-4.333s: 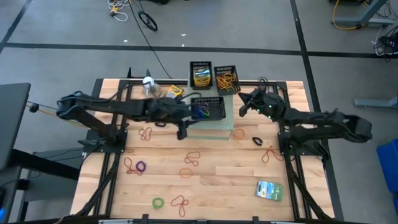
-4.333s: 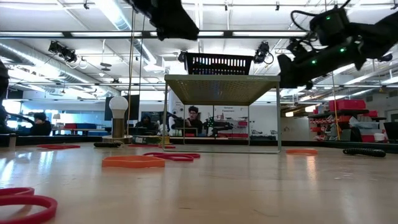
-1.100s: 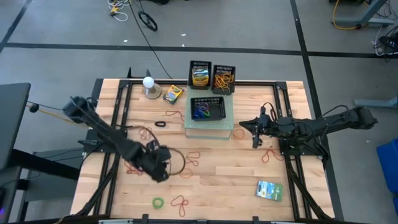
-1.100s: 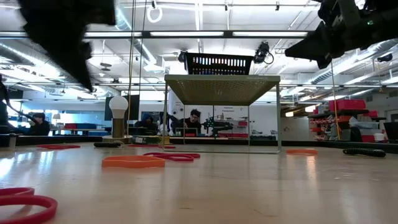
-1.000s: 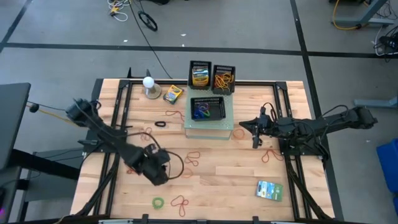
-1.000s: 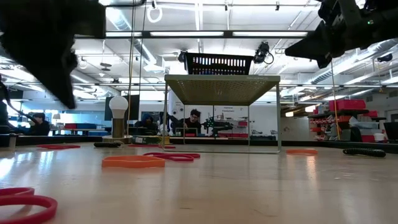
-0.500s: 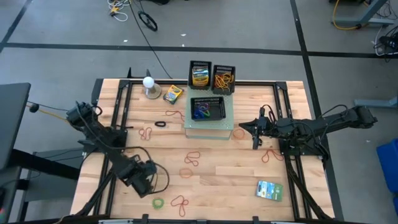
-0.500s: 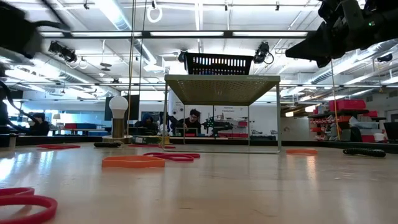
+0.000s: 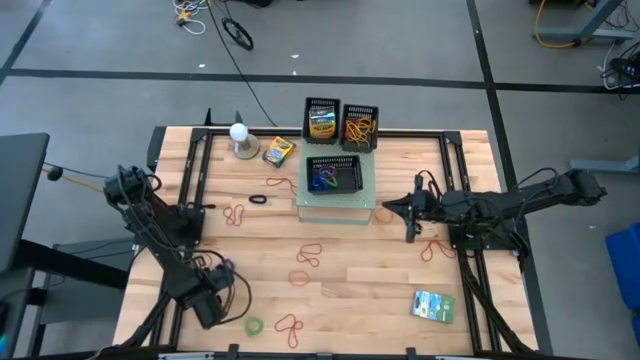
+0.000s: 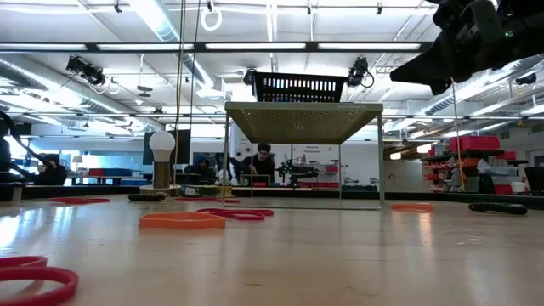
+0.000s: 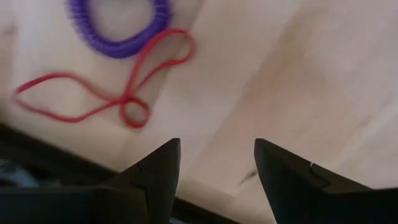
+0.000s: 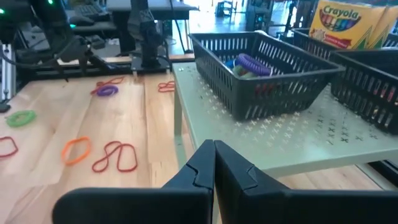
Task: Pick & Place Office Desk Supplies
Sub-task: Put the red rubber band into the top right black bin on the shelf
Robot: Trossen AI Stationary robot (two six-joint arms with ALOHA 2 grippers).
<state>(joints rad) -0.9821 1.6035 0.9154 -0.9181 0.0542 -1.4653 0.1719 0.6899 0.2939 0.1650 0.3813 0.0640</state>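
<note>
Your left gripper (image 11: 216,163), fingers parted and empty, hangs low over the table's front-left corner (image 9: 175,335), its arm folded back from the left edge. Just beyond its tips lie a red rubber band (image 11: 118,90) and a purple coil band (image 11: 119,28). Your right gripper (image 12: 214,162), fingers pressed together, hovers beside the raised green shelf (image 12: 292,146).

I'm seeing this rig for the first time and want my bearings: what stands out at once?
The black mesh basket on a pale green stand mid-table draws the eye, with coloured rubber bands scattered over the wood. The left tool is open at the near-left corner over a purple coil band; the right tool, shut, is beside the stand.
</note>
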